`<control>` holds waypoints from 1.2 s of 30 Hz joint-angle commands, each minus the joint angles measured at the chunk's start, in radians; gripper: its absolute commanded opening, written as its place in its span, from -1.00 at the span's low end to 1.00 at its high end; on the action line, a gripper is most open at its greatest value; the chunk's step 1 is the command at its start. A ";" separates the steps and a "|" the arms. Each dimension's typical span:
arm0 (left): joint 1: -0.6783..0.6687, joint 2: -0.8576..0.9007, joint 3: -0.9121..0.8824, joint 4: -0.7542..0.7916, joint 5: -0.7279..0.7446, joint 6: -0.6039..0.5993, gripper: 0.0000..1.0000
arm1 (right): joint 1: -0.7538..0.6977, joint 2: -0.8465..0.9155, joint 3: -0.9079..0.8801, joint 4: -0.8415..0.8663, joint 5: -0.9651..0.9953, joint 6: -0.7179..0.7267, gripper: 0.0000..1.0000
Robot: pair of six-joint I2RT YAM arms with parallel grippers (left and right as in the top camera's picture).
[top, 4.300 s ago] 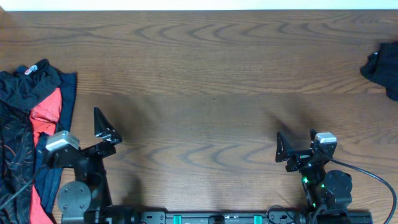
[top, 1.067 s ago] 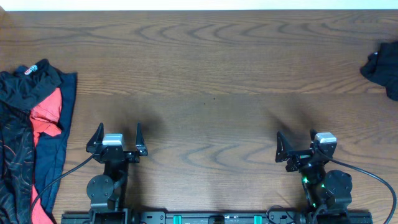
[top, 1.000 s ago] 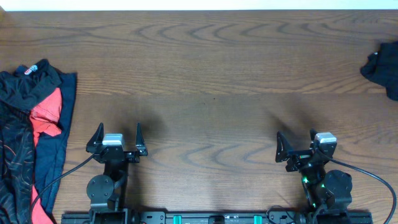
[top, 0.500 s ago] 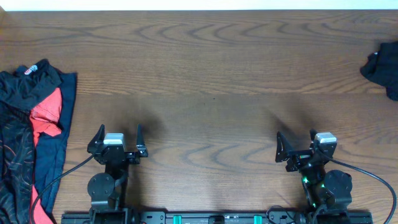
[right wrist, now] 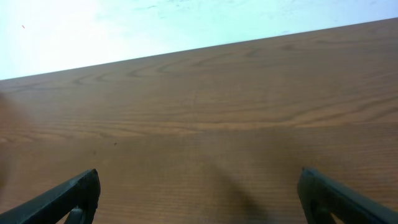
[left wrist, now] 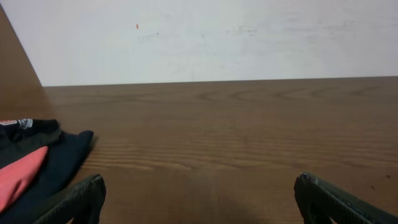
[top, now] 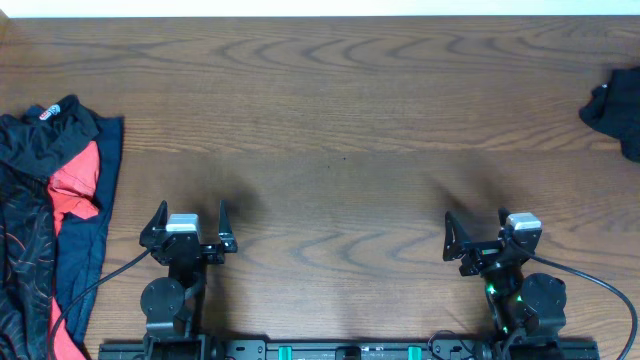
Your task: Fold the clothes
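- Left pincer (top: 190, 215) and right pincer (top: 476, 226), lower frame: jaws wide apart, empty (ready to grab, I judge).
- Clothes (top: 50, 200) heaped left edge, awaiting folding.

Bare table (top: 340, 110) between clothes (top: 45, 190) and, seemingly, dark garment (top: 613, 108)

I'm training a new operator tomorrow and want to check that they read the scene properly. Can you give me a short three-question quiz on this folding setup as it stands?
1. True or false: the left gripper holds a garment.
2. Where does the clothes pile with the red piece lie? A) at the left edge of the table; B) at its centre; C) between the two arms.
3. What lies at the table's right edge?

Key: 1. False; it is open and empty. 2. A. 3. A crumpled black garment.
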 commanded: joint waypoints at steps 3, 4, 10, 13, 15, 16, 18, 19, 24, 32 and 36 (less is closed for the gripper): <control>-0.002 0.000 -0.007 -0.047 0.004 0.017 0.96 | 0.021 -0.010 -0.003 -0.003 0.028 -0.054 0.99; -0.002 0.000 -0.007 -0.047 0.004 0.017 0.96 | 0.021 -0.010 -0.003 -0.003 0.028 -0.084 0.99; -0.002 0.000 -0.007 -0.047 0.004 0.017 0.96 | 0.021 -0.010 -0.003 -0.002 0.029 -0.298 0.98; -0.002 0.000 -0.007 -0.047 0.004 0.017 0.96 | 0.021 -0.010 -0.003 -0.002 0.029 -0.425 0.99; -0.002 0.000 -0.007 -0.047 0.004 0.017 0.96 | 0.021 -0.010 -0.003 -0.002 0.029 -0.480 0.98; -0.002 0.000 -0.007 -0.047 0.004 0.017 0.96 | 0.021 -0.010 -0.003 -0.002 0.029 -0.497 0.99; -0.002 0.000 -0.007 -0.047 0.004 0.017 0.96 | 0.021 -0.010 -0.003 -0.002 0.029 -0.522 0.98; -0.002 0.000 -0.007 -0.047 0.004 0.017 0.96 | 0.021 -0.010 -0.003 -0.002 0.029 -0.534 0.99; -0.002 0.000 -0.007 -0.047 0.004 0.017 0.96 | 0.021 -0.010 -0.003 -0.001 0.029 -0.563 0.99; -0.002 0.000 -0.007 -0.047 0.004 0.017 0.96 | 0.021 -0.011 -0.003 0.027 -0.001 -0.541 0.99; -0.002 0.000 -0.007 -0.047 0.004 0.017 0.96 | 0.021 -0.011 -0.003 0.025 -0.001 -0.402 0.98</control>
